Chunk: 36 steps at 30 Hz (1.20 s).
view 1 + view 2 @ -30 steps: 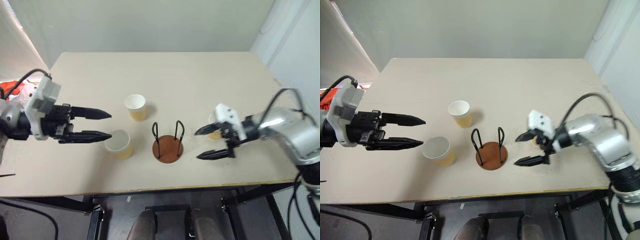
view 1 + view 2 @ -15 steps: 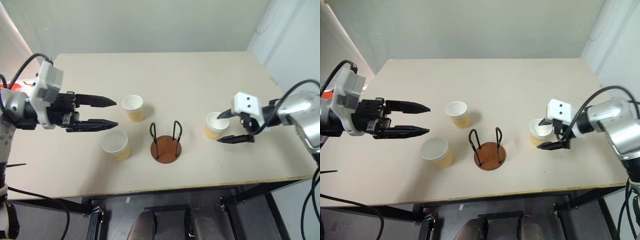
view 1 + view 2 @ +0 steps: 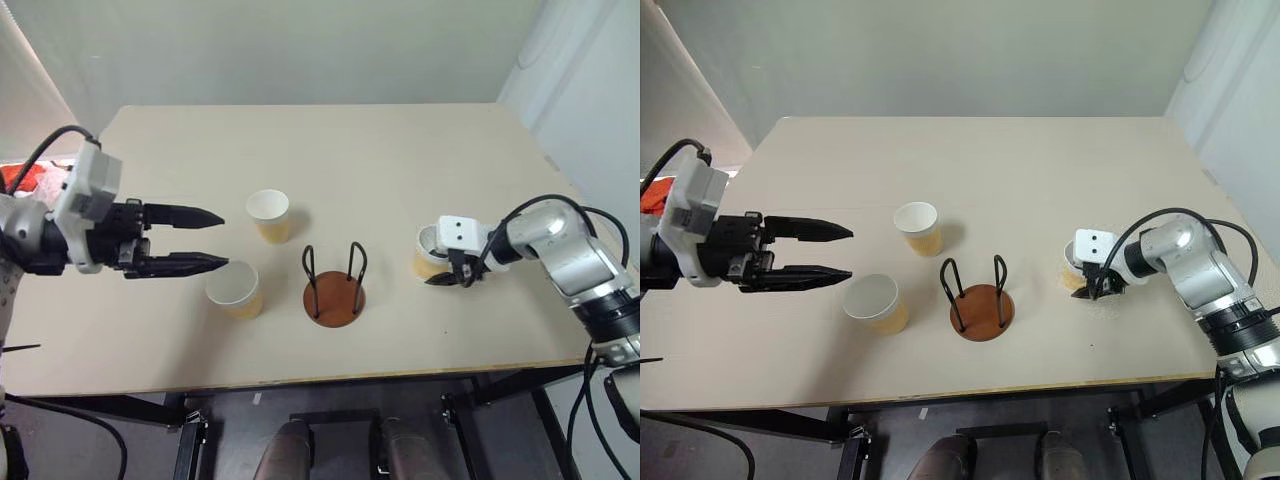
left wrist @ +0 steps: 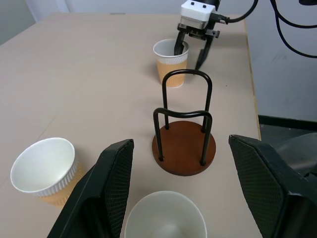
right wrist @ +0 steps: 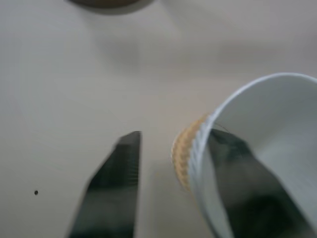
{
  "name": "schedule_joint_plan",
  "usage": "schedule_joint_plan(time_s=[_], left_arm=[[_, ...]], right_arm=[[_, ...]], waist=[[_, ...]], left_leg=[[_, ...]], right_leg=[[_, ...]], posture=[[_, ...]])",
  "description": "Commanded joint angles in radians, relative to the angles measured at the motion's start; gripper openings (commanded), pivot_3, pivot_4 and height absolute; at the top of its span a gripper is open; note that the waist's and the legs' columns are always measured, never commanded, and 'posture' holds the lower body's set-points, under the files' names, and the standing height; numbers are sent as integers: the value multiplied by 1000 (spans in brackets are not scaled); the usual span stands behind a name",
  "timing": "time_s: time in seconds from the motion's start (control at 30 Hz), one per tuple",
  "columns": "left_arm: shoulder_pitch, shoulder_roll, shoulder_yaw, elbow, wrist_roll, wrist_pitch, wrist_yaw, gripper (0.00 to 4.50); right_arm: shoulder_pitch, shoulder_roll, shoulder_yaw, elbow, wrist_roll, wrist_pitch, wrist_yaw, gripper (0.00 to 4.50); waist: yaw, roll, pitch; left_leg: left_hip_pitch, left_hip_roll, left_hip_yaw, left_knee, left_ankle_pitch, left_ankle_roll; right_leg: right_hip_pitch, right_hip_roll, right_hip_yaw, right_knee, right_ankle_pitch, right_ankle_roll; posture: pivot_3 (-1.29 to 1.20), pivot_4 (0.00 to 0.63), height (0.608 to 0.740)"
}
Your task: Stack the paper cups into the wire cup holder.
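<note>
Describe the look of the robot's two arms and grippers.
The left gripper has two long black tapered fingers on a black body, behind it a white boxy wrist block and a looping black cable. The right gripper has the same black fingers under a small white block with two dark dots; its arm is silver-grey, with black cables.

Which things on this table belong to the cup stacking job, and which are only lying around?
For the job:
- cup at the right gripper
- cup near the left gripper
- cup farther back
- wire cup holder

Lying around:
- red and white thing beyond the table's left edge; I cannot tell what it is
</note>
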Motion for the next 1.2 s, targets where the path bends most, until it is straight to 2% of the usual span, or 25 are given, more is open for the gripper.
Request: schedule_joint_plan(time_s=[0.03, 0.1, 0.13, 0.37, 0.5, 0.67, 0.8, 1.2], left_arm=[[4, 9, 37, -25, -4, -14, 8, 3373], [3, 9, 36, -23, -4, -18, 7, 3373], [0, 10, 35, -21, -4, -20, 5, 3373], [-14, 8, 20, -10, -9, -28, -13, 3373], [-18, 18, 30, -4, -15, -27, -27, 3373], [-5, 18, 35, -2, -9, -30, -29, 3373], [14, 20, 51, -17, -16, -23, -23, 3373], [86, 28, 115, -68, -30, 2, 6, 3373]], right_arm=[[-39, -18, -44, -11, 7, -20, 43, 941], [-63, -27, -77, -36, 53, -6, 89, 236], [-75, -28, -94, -43, 79, 2, 111, 26], [-219, -3, -209, -49, 263, 87, 238, 26], [-327, 85, -234, -95, 354, 146, 231, 26], [-342, 226, -167, -225, 388, 197, 182, 26], [-303, 256, -87, -262, 329, 162, 176, 26], [-273, 255, -25, -233, 236, 70, 178, 26]], waist=[[0, 0, 0], [-1, 0, 0], [-1, 0, 0], [-2, 0, 0], [-7, 0, 0], [-9, 0, 0], [-7, 0, 0], [-6, 0, 0]], left_leg=[[0, 0, 0, 0, 0, 0], [0, 0, 0, 0, 0, 0], [0, 0, 0, 0, 0, 0], [0, 0, 0, -1, 0, 0], [0, 0, 0, -2, 0, -1], [2, 2, 0, -3, 0, -1], [2, 2, 0, -5, 0, -1], [2, 2, 0, -3, -1, -2]], right_leg=[[0, 0, 0, 0, 0, 0], [0, 0, 0, 0, 0, 0], [0, 0, 0, 0, 0, 0], [-1, 0, 0, 0, -1, -2], [-2, 1, 0, 1, -2, -4], [-2, 2, -1, 3, -6, -9], [-2, 2, -1, 3, -7, -11], [-2, 2, -1, 5, -7, -12]], posture=[[0, 150, 740], [0, 150, 740], [0, 150, 740], [0, 150, 740], [0, 150, 740], [0, 150, 740], [0, 150, 740], [0, 150, 740]])
